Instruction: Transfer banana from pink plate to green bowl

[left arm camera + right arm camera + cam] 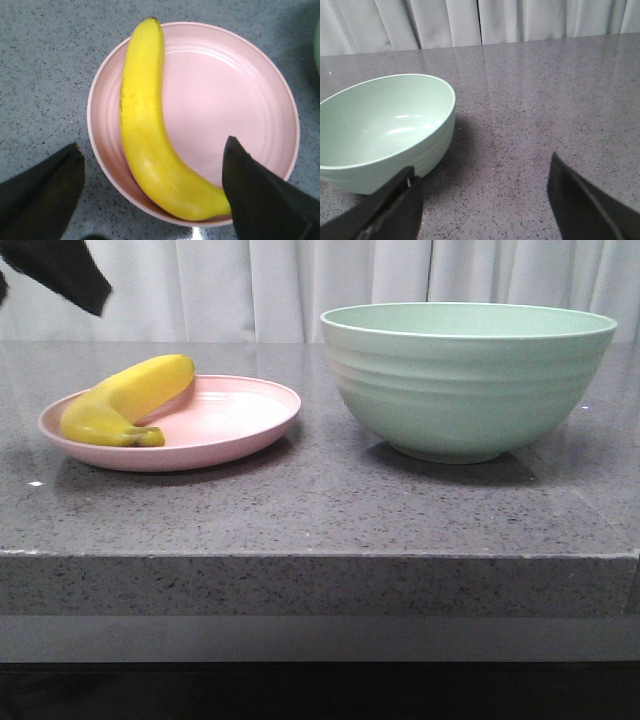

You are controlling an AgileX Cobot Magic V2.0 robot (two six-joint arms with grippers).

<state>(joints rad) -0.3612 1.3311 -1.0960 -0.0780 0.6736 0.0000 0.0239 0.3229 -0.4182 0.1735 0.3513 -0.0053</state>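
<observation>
The left gripper [152, 192] is held spread wide above the banana [128, 400], which is laid along the left side of the pink plate [235, 420] on the grey speckled table [320, 510]. The green bowl [465, 375] is set just right of the plate, apart from it, with white curtains [400, 280] behind. The right gripper [482, 207] is held spread beside the bowl, nothing between its fingers

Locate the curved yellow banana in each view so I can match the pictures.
Front view: curved yellow banana on the round pale-pink plate, left.
Left wrist view: banana along the plate's edge.
Right wrist view: not in it.
Shared landmark: speckled grey stone table.
</observation>
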